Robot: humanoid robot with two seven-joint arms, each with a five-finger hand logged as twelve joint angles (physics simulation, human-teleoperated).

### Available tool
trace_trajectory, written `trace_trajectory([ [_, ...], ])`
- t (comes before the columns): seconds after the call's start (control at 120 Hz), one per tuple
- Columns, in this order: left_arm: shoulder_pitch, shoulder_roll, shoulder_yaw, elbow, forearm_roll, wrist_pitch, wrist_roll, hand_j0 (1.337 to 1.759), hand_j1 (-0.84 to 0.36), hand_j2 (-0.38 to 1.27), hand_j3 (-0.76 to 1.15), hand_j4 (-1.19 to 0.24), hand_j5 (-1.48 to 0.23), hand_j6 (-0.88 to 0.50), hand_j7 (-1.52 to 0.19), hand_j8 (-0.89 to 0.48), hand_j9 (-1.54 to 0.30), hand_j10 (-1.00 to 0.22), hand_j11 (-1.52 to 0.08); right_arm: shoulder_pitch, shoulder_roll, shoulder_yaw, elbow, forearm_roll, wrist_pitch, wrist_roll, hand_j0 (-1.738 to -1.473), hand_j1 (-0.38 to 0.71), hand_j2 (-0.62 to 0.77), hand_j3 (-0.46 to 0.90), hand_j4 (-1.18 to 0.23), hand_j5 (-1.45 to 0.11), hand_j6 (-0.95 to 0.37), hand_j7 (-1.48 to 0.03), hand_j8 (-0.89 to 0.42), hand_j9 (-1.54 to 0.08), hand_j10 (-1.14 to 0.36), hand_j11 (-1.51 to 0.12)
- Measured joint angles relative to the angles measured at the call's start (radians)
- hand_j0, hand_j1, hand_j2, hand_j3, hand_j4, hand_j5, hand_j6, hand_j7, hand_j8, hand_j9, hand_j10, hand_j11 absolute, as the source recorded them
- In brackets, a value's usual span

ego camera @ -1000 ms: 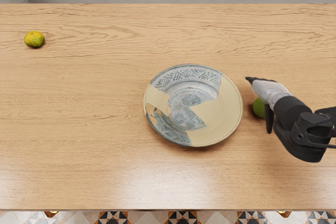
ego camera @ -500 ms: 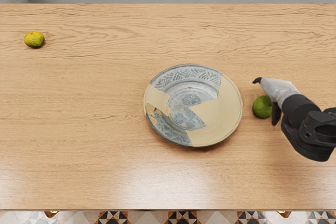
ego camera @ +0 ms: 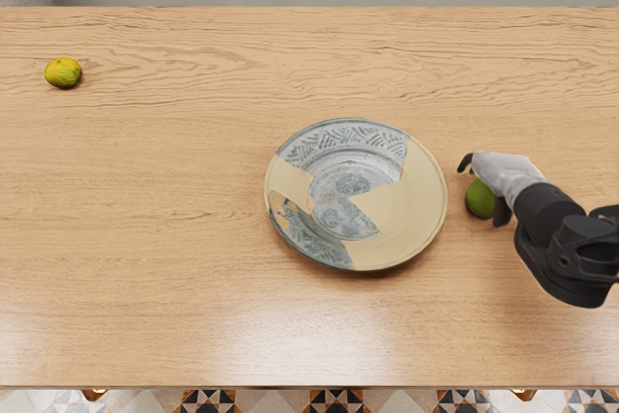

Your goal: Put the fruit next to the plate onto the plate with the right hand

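The right arm [ego camera: 566,249] comes in from the table's [ego camera: 193,268] 4 o'clock corner, dark forearm angled up toward the plate [ego camera: 426,229], wrist bent so the pale right hand [ego camera: 495,179] arches over the lime [ego camera: 477,200].

The fingers are apart and curved. One dark fingertip [ego camera: 465,162] reaches past the lime at its 11 o'clock, and the thumb [ego camera: 501,212] hangs down at its 4 o'clock. They straddle the fruit, and I can't make out a firm squeeze.

The lime sits on the wood just beside the plate, at the plate's 3 o'clock, not on it.

Half a second ago the lime showed whole, with the hand off at its 3 o'clock. Now the hand has slid toward the plate and covers the lime's upper right. The lime itself hasn't shifted.

Far off at the plate's 10 o'clock lies a yellow fruit [ego camera: 63,72], unmoved.
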Motion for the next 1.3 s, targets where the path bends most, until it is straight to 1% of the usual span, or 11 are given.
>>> trace_trajectory([
  [0.108,0.001,0.000,-0.001,0.000,0.000,0.000,0.000,1.658,0.35,0.00,0.00,0.00,0.00,0.00,0.00,0.00,0.00,0.00,0.00,0.003,0.001,-0.001,0.002,-0.003,0.000,0.000,-1.658,0.07,-0.05,0.00,-0.36,-0.47,-0.36,-0.47,-0.36,-0.47,-0.36,-0.47],
  [0.3,0.002,0.000,0.000,0.000,0.000,0.000,0.000,1.658,0.35,0.00,0.00,0.00,0.00,0.00,0.00,0.00,0.00,0.00,0.00,0.004,0.002,-0.001,0.004,-0.005,0.000,0.000,-1.658,0.18,-0.04,0.00,-0.46,-0.60,-0.44,-0.59,-0.46,-0.60,-0.46,-0.60],
  [0.417,0.002,0.000,0.000,0.000,0.000,0.000,0.000,1.658,0.35,0.00,0.00,0.00,0.00,0.00,0.00,0.00,0.00,0.00,0.00,0.005,0.003,-0.001,0.004,-0.004,0.000,0.000,-1.656,0.20,0.04,0.00,-0.52,-0.68,-0.40,-0.68,-0.45,-0.69,-0.52,-0.69],
  [0.458,0.002,0.000,0.000,0.000,0.000,0.000,0.000,1.658,0.35,0.00,0.00,0.00,0.00,0.00,0.00,0.00,0.00,0.00,0.00,0.005,0.003,-0.001,0.005,-0.005,0.000,0.000,-1.656,0.21,0.10,0.00,-0.55,-0.72,-0.40,-0.72,-0.44,-0.73,-0.55,-0.73],
  [0.7,0.002,0.000,0.000,0.000,0.000,0.000,0.000,1.658,0.35,0.00,0.00,0.00,0.00,0.00,0.00,0.00,0.00,0.00,0.00,0.010,0.005,0.000,0.012,-0.005,0.002,-0.001,-1.652,0.22,0.09,0.00,-0.48,-0.89,-0.33,-0.87,-0.37,-0.89,-0.66,-0.89],
  [0.792,0.002,0.000,0.001,0.000,0.000,0.000,0.000,1.658,0.35,0.00,0.00,0.00,0.00,0.00,0.00,0.00,0.00,0.00,0.00,0.013,0.005,0.001,0.016,-0.006,0.002,0.000,-1.651,0.22,0.12,0.00,-0.46,-0.92,-0.32,-0.90,-0.35,-0.92,-0.68,-0.93],
  [0.825,0.002,0.000,0.001,0.000,0.000,0.000,0.000,1.658,0.35,0.00,0.00,0.00,0.00,0.00,0.00,0.00,0.00,0.00,0.00,0.016,0.004,0.001,0.019,-0.006,0.003,0.000,-1.651,0.21,0.09,0.00,-0.47,-0.93,-0.32,-0.91,-0.35,-0.93,-0.68,-0.93],
  [0.867,0.002,0.000,0.001,0.000,0.000,0.000,0.000,1.658,0.35,0.00,0.00,0.00,0.00,0.00,0.00,0.00,0.00,0.00,0.00,0.022,0.003,0.002,0.023,-0.005,0.003,0.000,-1.650,0.21,0.11,0.00,-0.46,-0.94,-0.32,-0.92,-0.35,-0.94,-0.68,-0.94],
  [1.142,0.012,0.000,0.001,0.000,0.000,0.000,0.000,1.658,0.35,0.00,0.00,0.00,0.00,0.00,0.00,0.00,0.00,0.00,0.00,0.117,-0.032,0.009,0.081,0.003,0.005,0.000,-1.648,0.22,0.12,0.00,-0.44,-0.99,-0.30,-0.95,-0.33,-0.97,-0.66,-0.97],
  [1.175,0.012,0.000,0.002,0.000,0.000,0.000,0.000,1.658,0.35,0.00,0.00,0.00,0.00,0.00,0.00,0.00,0.00,0.00,0.00,0.132,-0.038,0.013,0.093,0.005,0.005,0.000,-1.648,0.21,0.09,0.00,-0.43,-0.99,-0.29,-0.95,-0.33,-0.98,-0.66,-0.98],
  [1.3,0.012,0.000,0.003,0.001,0.000,0.000,0.000,1.658,0.35,0.00,0.00,0.00,0.00,0.00,0.00,0.00,0.00,0.00,0.00,0.171,-0.063,0.045,0.122,0.008,0.005,0.000,-1.648,0.18,0.07,0.00,-0.45,-0.99,-0.31,-0.95,-0.33,-0.98,-0.68,-0.99],
])
